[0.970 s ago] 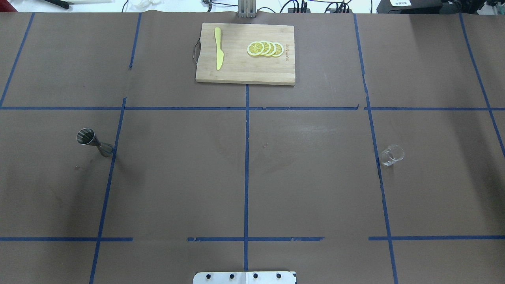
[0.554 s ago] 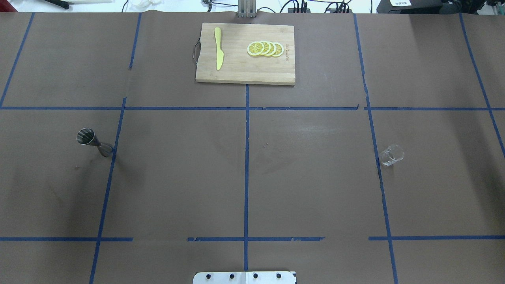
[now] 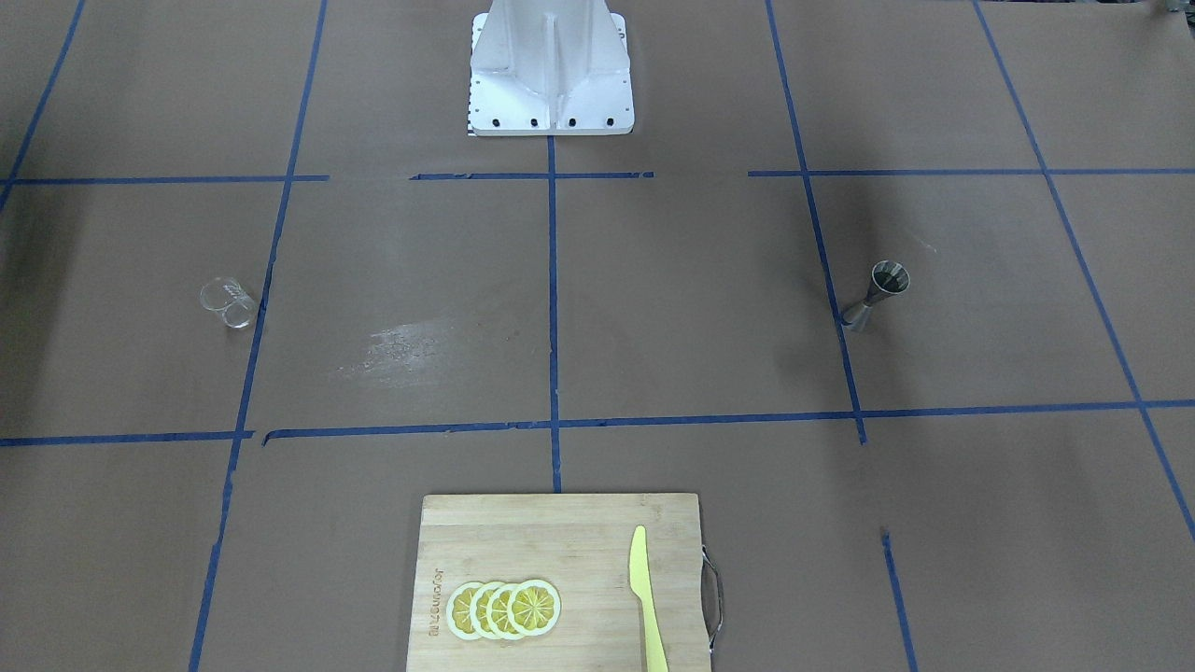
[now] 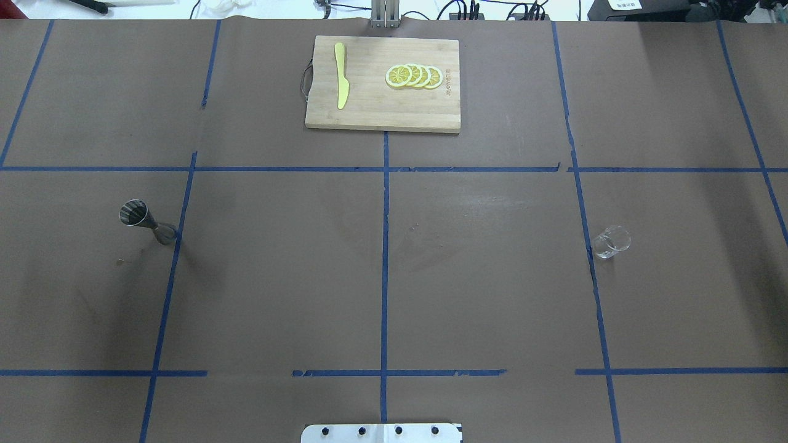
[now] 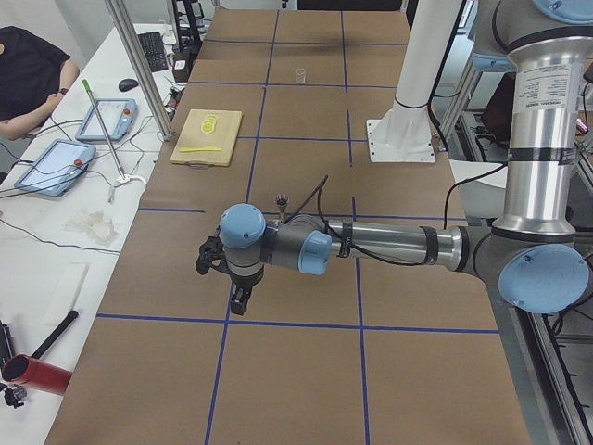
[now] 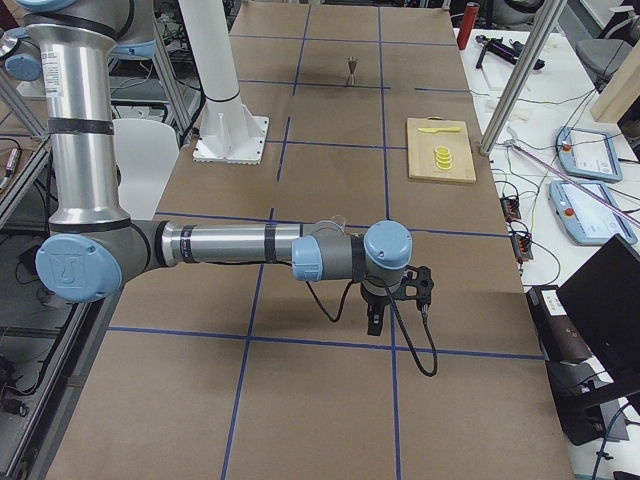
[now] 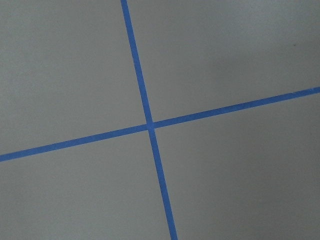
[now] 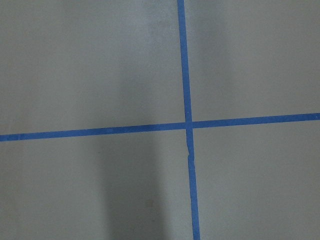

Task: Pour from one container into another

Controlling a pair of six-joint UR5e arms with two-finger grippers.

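The small clear glass cup [image 4: 611, 242] stands upright on the table's right side, beside a blue tape line, and also shows in the front-facing view [image 3: 228, 303]. On the left side stands the metal jigger [image 4: 145, 222], seen again as the jigger [image 3: 876, 296]. Neither gripper is near them. My left gripper [image 5: 239, 301] hangs over the table's left end, short of the jigger [image 5: 281, 201]. My right gripper [image 6: 374, 324] hangs over the right end. I cannot tell whether either is open or shut. Both wrist views show only brown paper and crossing blue tape.
A wooden cutting board [image 4: 383, 117] lies at the far middle with a yellow knife [image 4: 340, 75] and lemon slices [image 4: 414, 75]. The robot's white base [image 3: 551, 70] stands at the near middle edge. A person sits at a side desk [image 5: 32, 79] with tablets.
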